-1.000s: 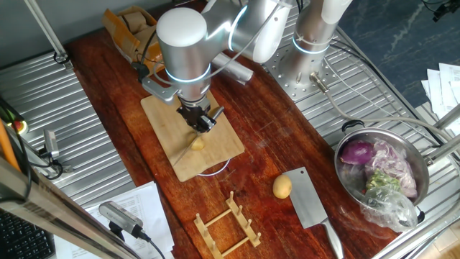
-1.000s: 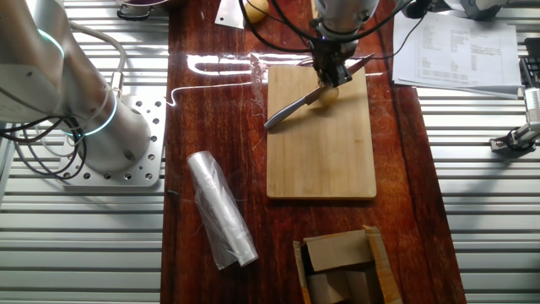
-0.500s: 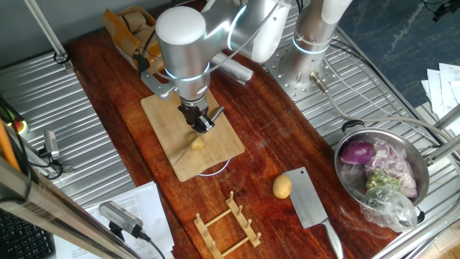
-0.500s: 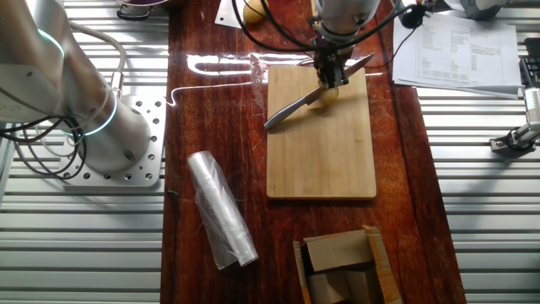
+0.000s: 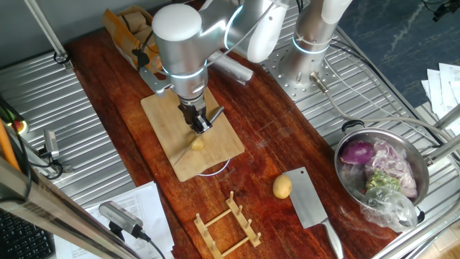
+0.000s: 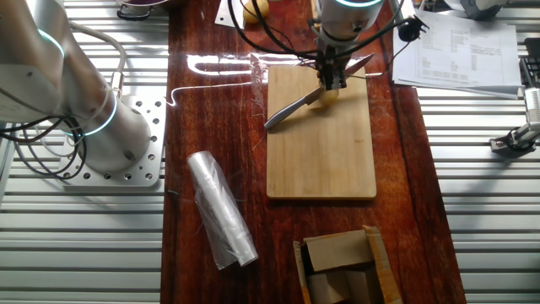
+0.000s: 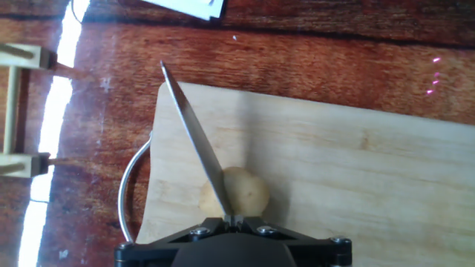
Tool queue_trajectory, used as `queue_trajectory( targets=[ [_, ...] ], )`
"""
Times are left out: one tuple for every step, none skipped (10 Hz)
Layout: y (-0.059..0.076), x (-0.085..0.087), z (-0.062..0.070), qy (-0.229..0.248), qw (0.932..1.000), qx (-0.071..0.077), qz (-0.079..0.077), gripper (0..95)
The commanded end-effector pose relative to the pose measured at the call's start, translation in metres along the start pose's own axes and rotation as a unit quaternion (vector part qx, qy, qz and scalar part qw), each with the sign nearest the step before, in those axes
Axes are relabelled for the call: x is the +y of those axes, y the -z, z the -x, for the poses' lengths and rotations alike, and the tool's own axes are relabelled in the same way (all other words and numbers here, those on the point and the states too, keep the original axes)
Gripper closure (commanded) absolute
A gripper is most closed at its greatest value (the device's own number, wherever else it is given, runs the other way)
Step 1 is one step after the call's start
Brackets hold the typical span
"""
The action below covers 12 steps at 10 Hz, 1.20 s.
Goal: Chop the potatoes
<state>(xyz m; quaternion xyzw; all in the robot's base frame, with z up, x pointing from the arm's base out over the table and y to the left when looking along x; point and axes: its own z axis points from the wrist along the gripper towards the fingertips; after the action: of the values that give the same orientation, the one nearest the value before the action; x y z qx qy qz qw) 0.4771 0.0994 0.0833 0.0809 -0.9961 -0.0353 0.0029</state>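
Now the gripper (image 5: pixel 200 124) is hanging over the cutting board (image 5: pixel 188 137), its fingers closed around a knife (image 6: pixel 297 105). From the hand view the blade (image 7: pixel 194 148) is running edge-down away from the camera, lying across the left part of a potato (image 7: pixel 237 191) that is sitting on the board (image 7: pixel 334 170) near its end. In the other fixed view the potato (image 6: pixel 328 94) is showing just beside the gripper (image 6: pixel 333 82), with the knife slanting out to the side over the board (image 6: pixel 325 152). Whether the blade is touching the potato or hovering just above it cannot be told.

In one fixed view the potato (image 5: pixel 197 144) is lying on the board just below the gripper. Another whole potato (image 5: pixel 282 187) is resting on the desk (image 5: pixel 266 144) well apart from the board, just beside a cleaver (image 5: pixel 310 205). Nearby, a wooden rack (image 5: pixel 226 223) is lying on the desk, and a metal bowl (image 5: pixel 424 183) is holding a purple onion (image 5: pixel 356 152) and scraps.
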Motion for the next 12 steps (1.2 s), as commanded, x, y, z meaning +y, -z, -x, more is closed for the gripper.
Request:
queue_trajectory(
  targets=[
    [-0.0007,0.0002,0.0002,-0.001,1.0000,-0.001,0.001,95.0],
    [-0.0006,0.0007,0.0001,0.000,1.0000,-0.001,0.001,95.0],
    [0.0003,0.0011,-0.0004,0.000,1.0000,0.000,0.000,95.0],
    [0.0018,0.0018,-0.0013,-0.001,1.0000,0.002,0.001,95.0],
    [0.0036,0.0027,-0.0021,-0.001,1.0000,0.002,0.001,95.0],
    [0.0043,0.0033,-0.0015,0.001,1.0000,0.002,0.001,95.0],
    [0.0048,0.0050,0.0003,0.001,1.0000,0.002,0.004,95.0],
    [0.0051,0.0062,0.0015,0.000,1.0000,0.002,0.004,95.0],
    [0.0056,0.0076,0.0030,0.001,1.0000,0.002,0.004,95.0],
    [0.0053,0.0080,0.0030,0.002,1.0000,0.003,0.005,95.0],
    [0.0051,0.0082,0.0030,0.002,1.0000,0.003,0.005,95.0],
    [0.0052,0.0083,0.0028,0.004,1.0000,0.004,0.004,95.0]
  ],
)
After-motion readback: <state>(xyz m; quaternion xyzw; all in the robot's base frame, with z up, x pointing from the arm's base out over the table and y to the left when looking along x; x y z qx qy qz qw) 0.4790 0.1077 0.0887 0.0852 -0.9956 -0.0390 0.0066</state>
